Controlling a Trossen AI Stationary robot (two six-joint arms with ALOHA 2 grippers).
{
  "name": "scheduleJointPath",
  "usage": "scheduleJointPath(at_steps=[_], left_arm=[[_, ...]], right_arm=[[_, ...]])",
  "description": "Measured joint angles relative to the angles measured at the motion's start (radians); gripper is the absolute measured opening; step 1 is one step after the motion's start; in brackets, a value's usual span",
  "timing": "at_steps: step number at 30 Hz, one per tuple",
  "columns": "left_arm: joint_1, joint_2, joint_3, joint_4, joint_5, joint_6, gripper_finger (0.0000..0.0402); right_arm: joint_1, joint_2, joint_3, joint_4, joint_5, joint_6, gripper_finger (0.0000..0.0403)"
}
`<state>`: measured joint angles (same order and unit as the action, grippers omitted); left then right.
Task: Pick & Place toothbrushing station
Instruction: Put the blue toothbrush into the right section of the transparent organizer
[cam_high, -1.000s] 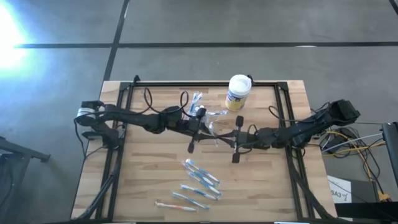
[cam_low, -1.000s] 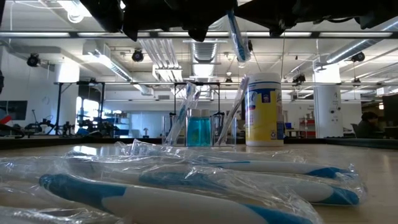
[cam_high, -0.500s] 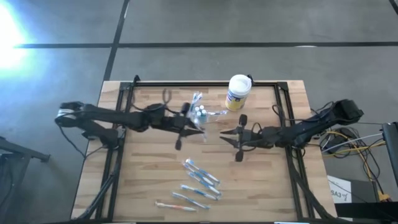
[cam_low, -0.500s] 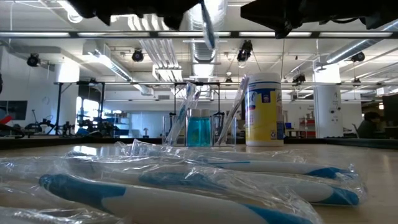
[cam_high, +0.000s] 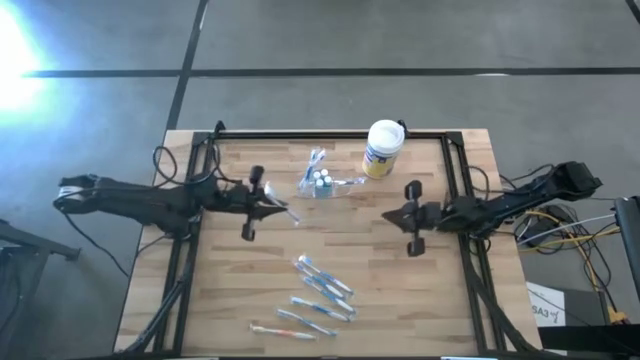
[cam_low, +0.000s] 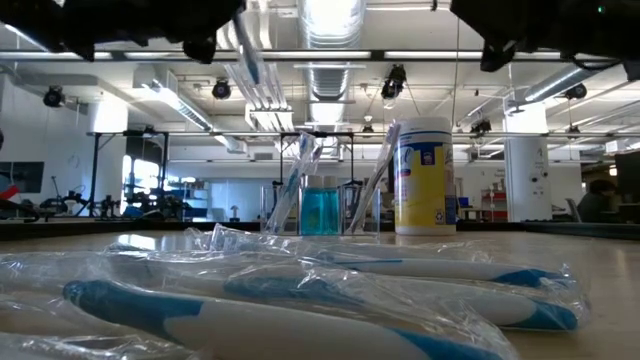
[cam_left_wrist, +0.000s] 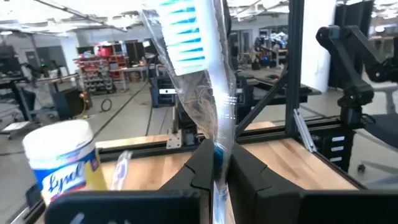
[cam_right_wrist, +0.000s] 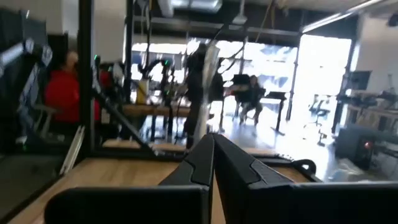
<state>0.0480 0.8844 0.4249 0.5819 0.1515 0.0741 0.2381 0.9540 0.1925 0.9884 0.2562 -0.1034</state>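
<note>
Toothbrushing station (cam_high: 320, 183), long axis across table

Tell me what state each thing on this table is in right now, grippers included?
Left gripper: shut on a wrapped toothbrush, held off the table.
Right gripper: shut, empty.
Clear holder: upright, toothbrushes standing in it.
White canister: upright, lid on.
Spare toothbrushes: wrapped, lying flat.
</note>
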Motion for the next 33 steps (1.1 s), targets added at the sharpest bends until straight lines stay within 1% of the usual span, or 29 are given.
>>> scheduleJointPath(at_steps=[4, 6, 11, 15, 18, 21, 25, 29, 33], left_arm=[[0.001, -0.051, -0.09, 0.065, -0.022, -0.021, 0.0023], [0.002, -0.073, -0.125, 0.092, -0.022, -0.02, 0.0023], [0.004, -0.098, -0.199, 0.098, -0.04, 0.007, 0.0023], [0.007, -0.104, -0.229, 0.121, -0.046, 0.006, 0.0023], [0.012, -0.101, -0.228, 0.13, -0.05, 0.005, 0.0023], [0.02, -0.075, -0.181, 0.13, -0.049, -0.006, 0.0023], [0.03, 0.01, -0.037, 0.085, -0.012, 0.019, 0.0023], [0.045, 0.152, 0.147, -0.001, -0.012, 0.091, 0.0023], [0.08, 0.313, 0.312, -0.049, -0.024, 0.126, 0.0023]], right_arm=[[-0.016, -0.073, -0.105, 0.111, -0.008, 0.012, 0.0008], [-0.016, -0.113, -0.133, 0.109, -0.006, 0.016, 0.0008], [-0.017, -0.192, -0.18, 0.111, -0.005, 0.005, 0.0008], [-0.017, -0.231, -0.185, 0.049, -0.004, -0.003, 0.0008], [-0.017, -0.239, -0.185, 0.042, -0.003, -0.003, 0.0008], [-0.017, -0.238, -0.184, 0.043, 0.0, -0.009, 0.0008], [-0.017, -0.239, -0.183, 0.043, 0.005, -0.024, 0.0008], [-0.017, -0.238, -0.176, 0.043, 0.007, -0.027, 0.0008], [-0.017, -0.232, -0.172, 0.041, 0.007, -0.027, 0.0008]])
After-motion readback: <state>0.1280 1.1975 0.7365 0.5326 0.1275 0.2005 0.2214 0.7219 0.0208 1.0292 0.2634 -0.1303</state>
